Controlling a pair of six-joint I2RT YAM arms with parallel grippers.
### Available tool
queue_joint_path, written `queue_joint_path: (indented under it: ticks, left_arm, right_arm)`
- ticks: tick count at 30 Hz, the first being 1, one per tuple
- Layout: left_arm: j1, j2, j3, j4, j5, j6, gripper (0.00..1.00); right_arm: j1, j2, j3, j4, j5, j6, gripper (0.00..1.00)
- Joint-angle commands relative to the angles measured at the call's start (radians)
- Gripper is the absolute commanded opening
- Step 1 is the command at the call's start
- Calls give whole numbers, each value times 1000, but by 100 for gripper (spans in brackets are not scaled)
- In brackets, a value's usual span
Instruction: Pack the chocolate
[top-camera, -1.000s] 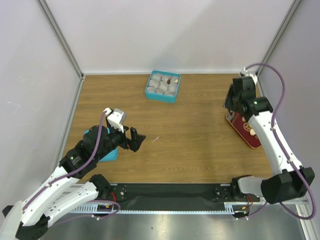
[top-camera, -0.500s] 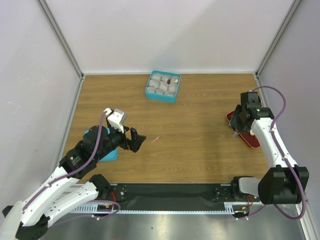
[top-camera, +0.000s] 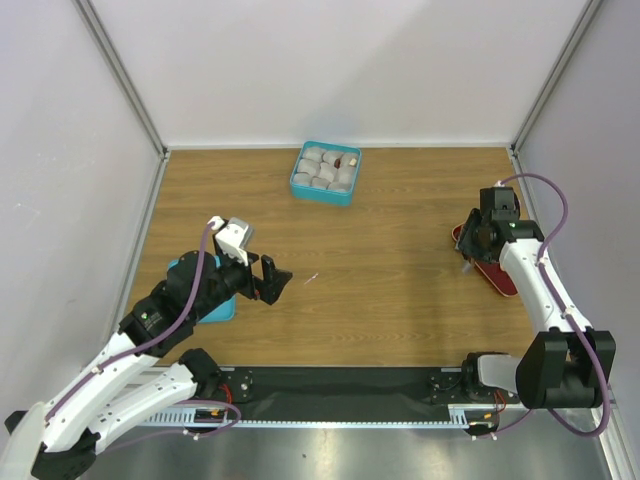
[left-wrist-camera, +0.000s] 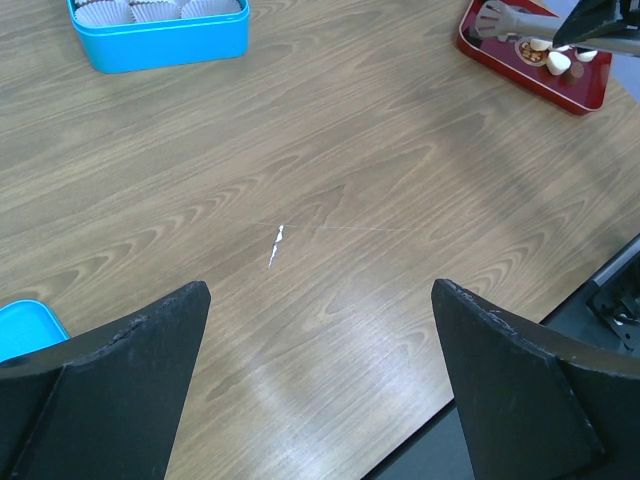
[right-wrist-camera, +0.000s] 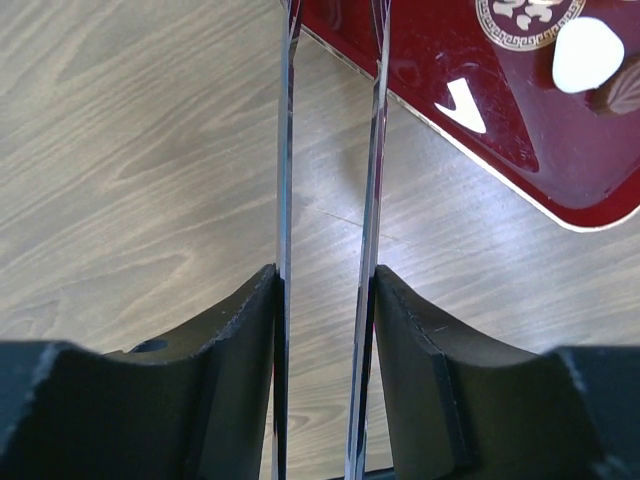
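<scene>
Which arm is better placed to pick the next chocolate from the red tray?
Right. The right hand grips the long metal tweezers over the edge of the glossy red tray holding small rounded chocolates. The left hand hangs open over the brown wooden table, far from that tray.

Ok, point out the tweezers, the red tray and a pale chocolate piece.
tweezers (right-wrist-camera: 286, 150): right wrist view, on the left blade.
red tray (right-wrist-camera: 520, 130): right wrist view, on its bare red floor.
pale chocolate piece (right-wrist-camera: 588, 55): right wrist view, on its middle.
</scene>
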Motion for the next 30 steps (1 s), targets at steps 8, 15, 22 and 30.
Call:
queue_joint_path:
  ticks: [8, 15, 22, 30]
  left_arm:
    - [-2, 7, 2, 31, 4, 22, 100]
    - [-2, 7, 4, 30, 5, 24, 100]
    - [-2, 11, 4, 31, 4, 24, 100]
    - [-2, 11, 4, 33, 4, 22, 100]
  right_arm:
    - [-3, 26, -19, 90, 30, -2, 46]
    - [-3, 40, -51, 145, 37, -11, 47]
    - [-29, 48, -71, 164, 59, -20, 48]
    - [-43, 66, -88, 188, 42, -22, 50]
